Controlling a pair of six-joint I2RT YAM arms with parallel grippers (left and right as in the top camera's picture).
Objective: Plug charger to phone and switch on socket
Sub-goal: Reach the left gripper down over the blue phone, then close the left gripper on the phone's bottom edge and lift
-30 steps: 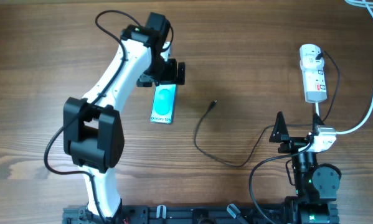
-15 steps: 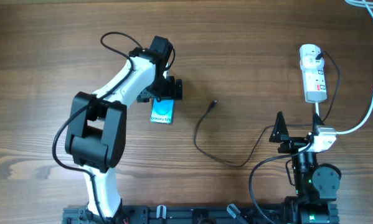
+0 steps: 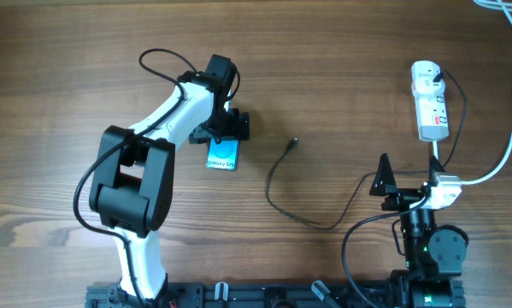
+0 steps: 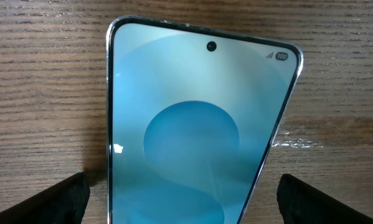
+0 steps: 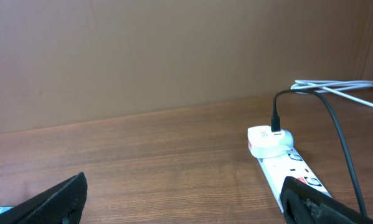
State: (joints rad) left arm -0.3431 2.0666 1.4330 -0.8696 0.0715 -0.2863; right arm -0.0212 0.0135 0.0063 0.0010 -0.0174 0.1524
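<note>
The phone (image 3: 223, 154) lies flat on the wooden table, its cyan-blue screen up; it fills the left wrist view (image 4: 192, 137). My left gripper (image 3: 222, 130) is open and sits low over the phone's far end, one finger on each side of it (image 4: 183, 199). The charger cable (image 3: 277, 184) lies in a loop in the middle, its small dark connector (image 3: 294, 143) free on the table right of the phone. The white socket strip (image 3: 430, 103) lies at the far right, also in the right wrist view (image 5: 286, 155). My right gripper (image 3: 384, 181) is open and empty near the front right.
A thick white cable (image 3: 503, 145) runs along the right edge. A white adapter with a black cable (image 5: 270, 138) is plugged into the strip's far end. The right arm's base (image 3: 431, 248) stands at the front right.
My left arm has drawn back toward the front and lowered over the phone's far end, covering more of it. The right arm, cable and strip have not moved.
</note>
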